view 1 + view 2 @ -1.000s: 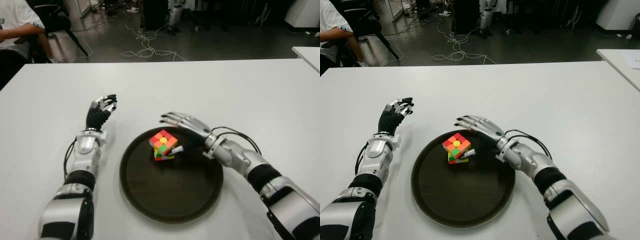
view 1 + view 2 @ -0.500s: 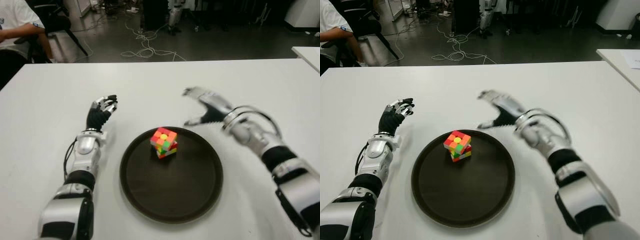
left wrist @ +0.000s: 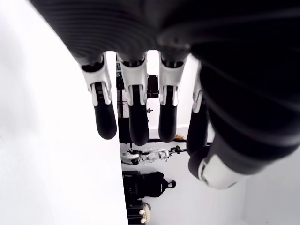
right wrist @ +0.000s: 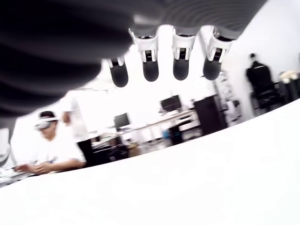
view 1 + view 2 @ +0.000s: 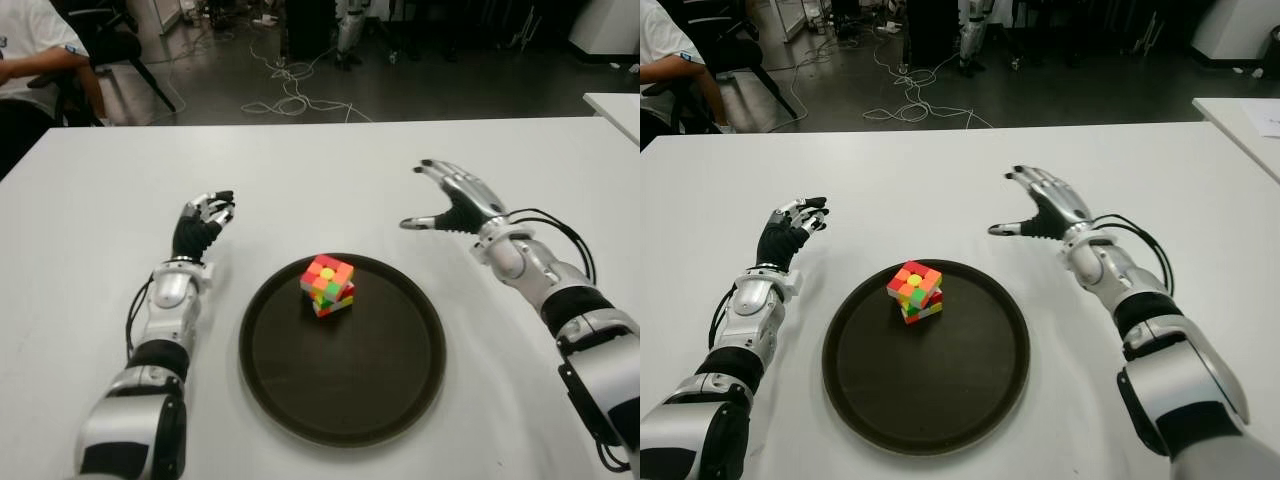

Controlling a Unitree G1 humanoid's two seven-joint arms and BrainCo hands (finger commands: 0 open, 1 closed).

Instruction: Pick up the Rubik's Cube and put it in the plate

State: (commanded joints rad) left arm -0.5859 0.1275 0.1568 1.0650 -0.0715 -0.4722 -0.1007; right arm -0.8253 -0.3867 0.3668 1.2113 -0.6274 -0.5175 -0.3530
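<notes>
The Rubik's Cube [image 5: 327, 284] stands tilted in the far part of the dark round plate [image 5: 340, 390], free of both hands. My right hand [image 5: 452, 203] hovers over the white table beyond the plate's right rim, fingers spread and holding nothing. In the right wrist view its fingertips [image 4: 150, 71] hang straight with nothing under them. My left hand [image 5: 203, 221] shows left of the plate, fingers curled and empty; the left wrist view shows the bent fingers [image 3: 137, 122] with nothing between them.
The white table [image 5: 120, 200] stretches wide around the plate. A seated person [image 5: 30, 60] is at the far left beyond the table. Cables [image 5: 290, 90] lie on the dark floor behind. A second white table corner [image 5: 615, 105] shows at the far right.
My right hand was open at the cube in the plate, then lifted and swung away to the right and back. The cube stays in the plate. The left hand has not moved.
</notes>
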